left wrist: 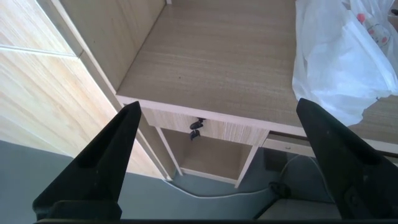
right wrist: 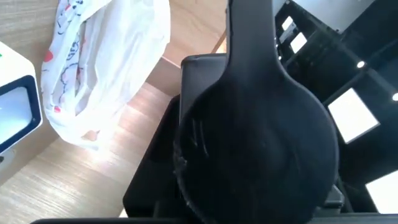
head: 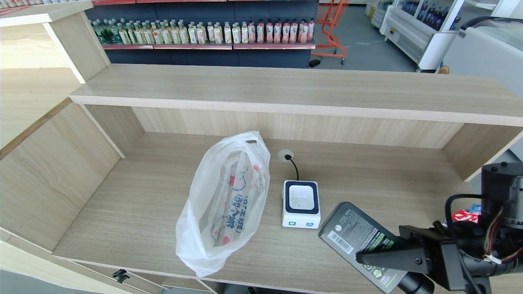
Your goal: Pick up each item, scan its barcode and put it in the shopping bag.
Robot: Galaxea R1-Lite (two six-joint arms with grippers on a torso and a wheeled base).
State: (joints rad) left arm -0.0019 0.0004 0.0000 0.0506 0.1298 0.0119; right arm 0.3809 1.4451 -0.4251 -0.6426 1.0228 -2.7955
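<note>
My right gripper point(head: 369, 258) hangs over the desk's front right part, shut on a dark grey flat pack point(head: 357, 239) whose barcode label faces up. The pack is just right of the white scanner point(head: 301, 203), not over its window. The same pack point(right wrist: 249, 124) shows from behind, dark and very close, in the right wrist view. A white plastic shopping bag point(head: 224, 200) lies left of the scanner with pink and blue print on it. My left gripper point(left wrist: 217, 168) is open and holds nothing, above and near the desk's front edge point(left wrist: 205, 121).
The wooden desk point(head: 143, 196) sits in a recess with side walls and a raised counter point(head: 286, 90) behind. The scanner's cable point(head: 293, 165) runs back to a hole in the desk. A red packet point(head: 463, 215) lies at the right, behind my right arm.
</note>
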